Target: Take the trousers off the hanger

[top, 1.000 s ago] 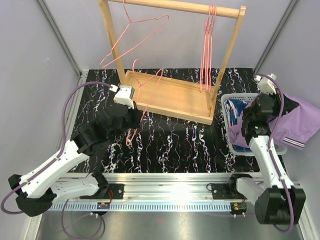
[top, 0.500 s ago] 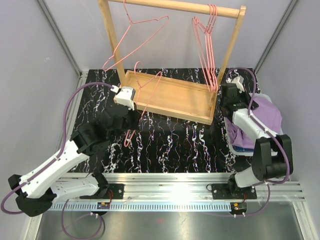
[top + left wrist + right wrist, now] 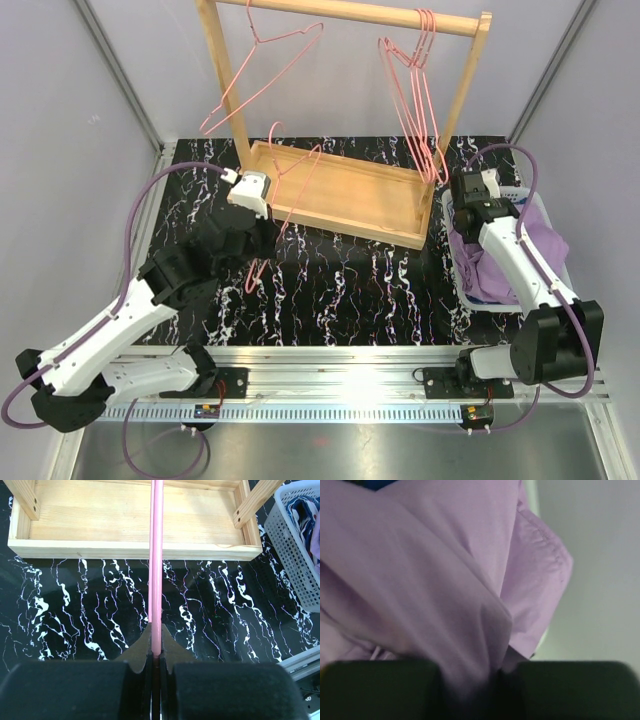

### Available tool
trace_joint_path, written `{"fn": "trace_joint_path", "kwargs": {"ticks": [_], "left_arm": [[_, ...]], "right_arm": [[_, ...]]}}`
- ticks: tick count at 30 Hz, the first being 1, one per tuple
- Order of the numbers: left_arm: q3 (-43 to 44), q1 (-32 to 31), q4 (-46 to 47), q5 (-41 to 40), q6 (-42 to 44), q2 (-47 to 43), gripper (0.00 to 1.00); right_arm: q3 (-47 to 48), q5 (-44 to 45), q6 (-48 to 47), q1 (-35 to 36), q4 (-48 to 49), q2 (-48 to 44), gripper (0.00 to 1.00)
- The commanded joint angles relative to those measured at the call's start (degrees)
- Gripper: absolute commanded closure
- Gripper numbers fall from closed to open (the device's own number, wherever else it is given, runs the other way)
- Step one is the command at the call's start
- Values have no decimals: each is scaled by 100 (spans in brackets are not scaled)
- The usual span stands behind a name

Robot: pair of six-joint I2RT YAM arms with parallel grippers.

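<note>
The left gripper [image 3: 156, 652] is closed narrow on the wire of a pink hanger [image 3: 268, 225], which runs straight up from between its fingers toward the wooden rack [image 3: 345, 195]. In the top view this hanger is held up in the air in front of and above the rack's tray base, with its lower end over the black marbled bench [image 3: 370, 285]. The right gripper [image 3: 495, 672] is clamped on a fold of the lilac trousers [image 3: 425, 580]; the cloth is drawn down into the gap between its dark fingers. From above, the right arm bends over the white basket [image 3: 458, 292] at the right side of the bench, and the lilac trousers lie heaped inside it, spilling over its far right rim. The blue trousers [image 3: 301, 511] are in the same basket, under and beside the lilac cloth. More pink hangers [image 3: 418, 95] hang bare from the rack's top rail.
</note>
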Motion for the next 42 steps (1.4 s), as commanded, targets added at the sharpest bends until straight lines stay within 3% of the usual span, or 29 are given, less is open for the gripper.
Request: {"fn": "trace_joint_path", "kwargs": {"ticks": [1,3,5,7,8,11,12,13,19,22,28,31,33,36,39,42], "left_arm": [[518,36,125,114,109,75,100],[720,36,-24,105,144,84,100],[826,36,-121,79,171,23,100],[853,36,-192,0,188,-126,100],[862,36,-218,-27,197,-171,100],[958,36,-376,-115,241,-259,100],[993,36,-455,-132,259,-259,100],[1116,36,-525,-124,302,-259,100],[1643,36,-851,52,478,-312,100],[1890,36,-974,52,549,-285,100],[2162,36,-1211,113,444,-461,100],[2338,36,-1325,175,426,-566,100],[2461,36,-1431,166,426,-584,100],[2602,36,-1598,193,435,-497,100],[2874,36,-1826,263,452,-400,100],[3111,36,-1958,167,487,-382,100]], "right_arm": [[14,-1253,986,23,-546,35,76],[-74,-1509,1015,6,-197,246,74],[-65,-1440,1014,-46,-28,613,60],[57,-1684,1076,-230,35,869,55],[136,-1929,1137,-301,-18,1045,42],[286,-2080,1304,-390,-80,908,27],[286,-2098,1400,-398,-62,775,5],[295,-2099,1436,-416,-27,626,0],[619,-1818,1542,-530,-246,-666,1],[901,-2124,1638,-548,-396,-1184,1],[-64,-2713,2656,-574,938,-2214,0],[-574,-3292,3228,-732,1317,-1899,2],[-968,-3776,3554,-759,1571,-1311,9],[-1399,-3191,3888,-837,1975,-275,20],[-1175,-2767,3915,-1258,1803,1061,30],[-1147,-2852,4055,-1487,1907,1731,30]]}}
